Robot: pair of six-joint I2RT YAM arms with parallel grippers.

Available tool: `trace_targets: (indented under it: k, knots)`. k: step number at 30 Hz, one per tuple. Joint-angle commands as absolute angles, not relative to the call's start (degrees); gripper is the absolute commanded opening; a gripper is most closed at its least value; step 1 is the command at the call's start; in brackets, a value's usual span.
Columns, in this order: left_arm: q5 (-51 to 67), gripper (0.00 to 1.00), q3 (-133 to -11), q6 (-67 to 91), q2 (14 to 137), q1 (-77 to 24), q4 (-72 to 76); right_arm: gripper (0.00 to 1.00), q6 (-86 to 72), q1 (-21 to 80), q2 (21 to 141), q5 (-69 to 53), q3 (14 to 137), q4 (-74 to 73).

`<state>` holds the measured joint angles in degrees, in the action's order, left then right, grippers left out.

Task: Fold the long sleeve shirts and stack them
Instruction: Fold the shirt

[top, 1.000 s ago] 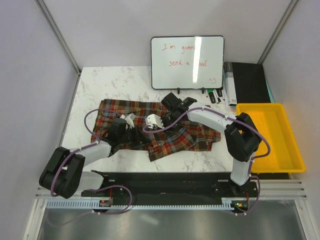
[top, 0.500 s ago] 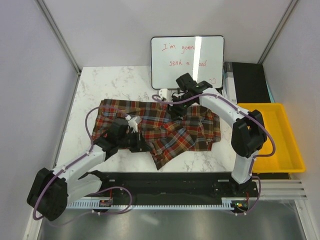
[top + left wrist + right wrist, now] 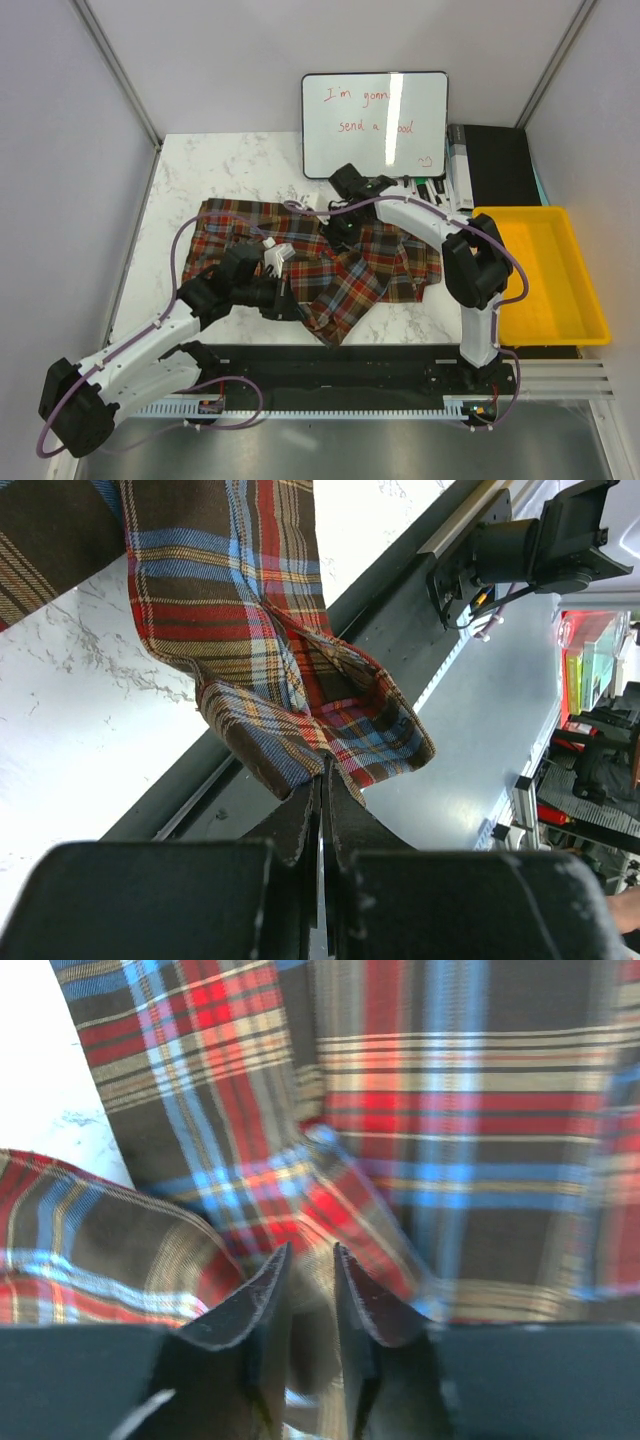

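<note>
**Left arm drags shirt corner nearer**

Pulled closer to the front edge than half a second ago, the left end effector (image 3: 322, 780) is clenched on a folded corner of the plaid shirt (image 3: 370, 260), holding it up past the near edge of the tabletop (image 3: 200, 170). The right end effector (image 3: 310, 1270) is over the shirt's far middle. Its fingers stand slightly apart with cloth between them, and whether they grip cannot be told. A yellow bin (image 3: 540, 270) sits to the right, apart from the shirt.
</note>
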<state>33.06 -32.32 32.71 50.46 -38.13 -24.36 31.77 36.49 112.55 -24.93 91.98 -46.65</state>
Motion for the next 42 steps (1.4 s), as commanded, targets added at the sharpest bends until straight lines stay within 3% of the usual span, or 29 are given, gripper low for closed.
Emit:
trace_targets:
  k: [1,3,8,18,23,28,33,34,38,42]
  knots:
    - [34.28,0.02,-32.61,32.69,50.62,-38.50,-25.40,0.27,26.02,39.98,111.53,-18.12,88.51,-39.38]
    - [34.02,0.02,-32.43,33.05,50.89,-38.50,-24.96,0.26,25.23,41.56,111.10,-16.53,86.93,-37.54]
    - [33.66,0.02,-32.26,33.84,51.33,-38.41,-24.26,0.35,24.61,42.45,111.44,-10.48,86.22,-36.04]
    - [33.31,0.02,-32.52,33.49,51.33,-38.32,-23.91,0.36,24.35,43.51,112.85,-5.79,85.78,-32.69]
    - [33.40,0.02,-33.05,33.40,51.59,-37.97,-24.08,0.44,24.61,44.21,111.98,-6.68,85.52,-34.72]
    - [33.31,0.02,-33.05,33.66,51.85,-37.71,-24.00,0.43,25.75,44.65,112.67,-2.73,83.94,-35.60]
    - [33.13,0.02,-32.61,33.66,51.86,-37.44,-23.91,0.33,26.54,44.74,114.43,1.66,83.14,-33.57]
    - [33.13,0.02,-32.61,33.66,51.86,-37.44,-23.99,0.23,26.72,44.65,114.78,2.10,84.01,-33.57]
    - [32.87,0.02,-32.87,33.66,51.86,-37.27,-24.70,0.00,26.54,44.56,114.00,2.55,86.74,-33.75]
    - [31.64,0.02,-32.43,33.75,51.77,-37.18,-25.84,0.00,26.28,44.38,112.94,0.80,91.21,-34.98]
